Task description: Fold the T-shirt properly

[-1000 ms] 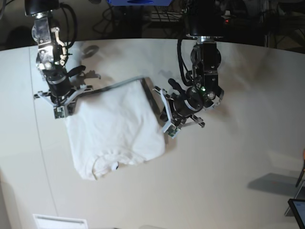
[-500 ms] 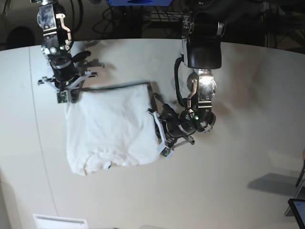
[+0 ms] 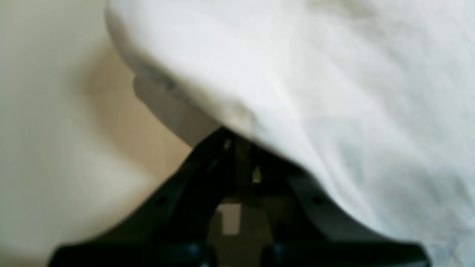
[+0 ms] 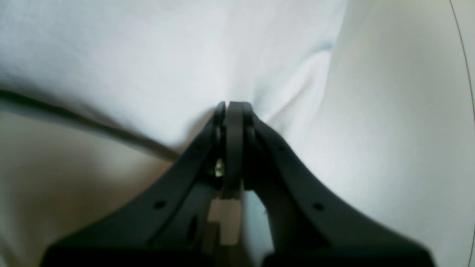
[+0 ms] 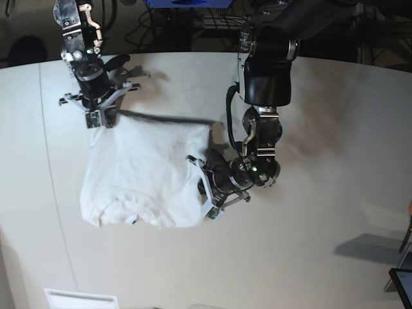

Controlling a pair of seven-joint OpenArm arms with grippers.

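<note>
Fingers on both grippers, left (image 5: pixel 205 193) and right (image 5: pixel 103 119), are clamped tight on my shirt (image 5: pixel 145 170), mid-left of frame.

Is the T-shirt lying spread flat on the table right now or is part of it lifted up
Partly lifted. Both grippers, left and right, are shut on the T-shirt, holding opposite corners above the table; the collar end rests on it.

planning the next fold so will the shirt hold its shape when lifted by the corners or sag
Probably sags: the T-shirt drapes limply between the right gripper and the left gripper, both shut on its edge. It looks light, since pinches at the edge alone lift part of it. The cloth puckers at the right jaws in the wrist view, so it likely wrinkles easily.
</note>
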